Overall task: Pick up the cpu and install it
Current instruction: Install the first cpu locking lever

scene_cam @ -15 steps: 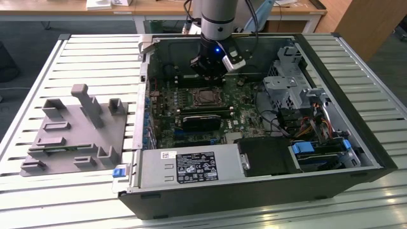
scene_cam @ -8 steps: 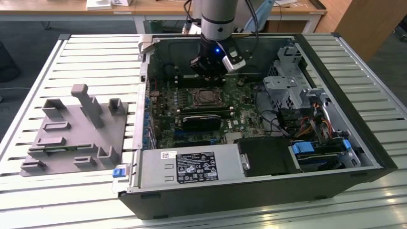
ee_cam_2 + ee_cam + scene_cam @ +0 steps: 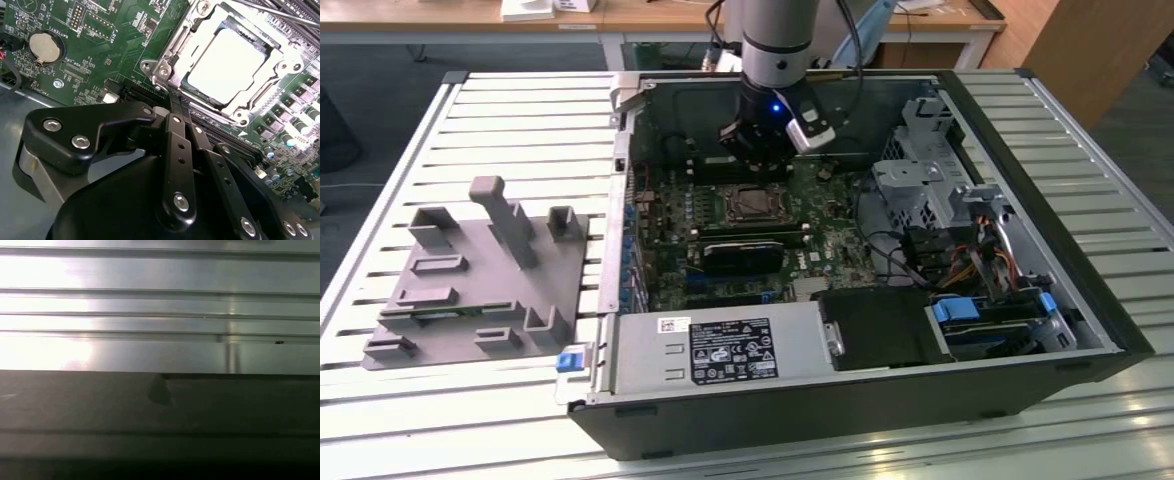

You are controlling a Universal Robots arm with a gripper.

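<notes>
One arm on the rig. Exterior view, read from that view's left to its right: grey plastic fixture [image 3: 474, 275] with upright posts lies flat on the slatted metal surface [image 3: 400, 150], well apart from the arm. Just beside it, toward the exterior view's right, the open computer case [image 3: 1067, 230] lies on its side, green motherboard [image 3: 720, 240] exposed. Power supply box [image 3: 720, 350] with a white label fills the near corner of the case; drive cage [image 3: 921, 180] and a bundle of cables sit at the case's right end in that view.

Arm [image 3: 774, 40] comes down into the case from the far side. Gripper [image 3: 761, 140] hangs above the motherboard, just beyond the socket [image 3: 754, 203], not touching it.

Second wrist view: coin cell battery [image 3: 45, 46] on the board, then the gripper's black fingers [image 3: 180, 135] lying side by side with no gap between them, nothing held; gripper is closed and empty. Past the fingertips, the socket [image 3: 220, 65] with its metal frame. The cpu [image 3: 227, 65] sits inside that socket, pale metal top facing up, lying flat within the frame. The frame's bars lie around the chip's edge; whether it is latched, cannot tell. Gripper is near the cpu, apart from it.

First wrist view: ribbed metal slats [image 3: 160, 305] with glare, and a dark flat edge [image 3: 160, 425] below them.
</notes>
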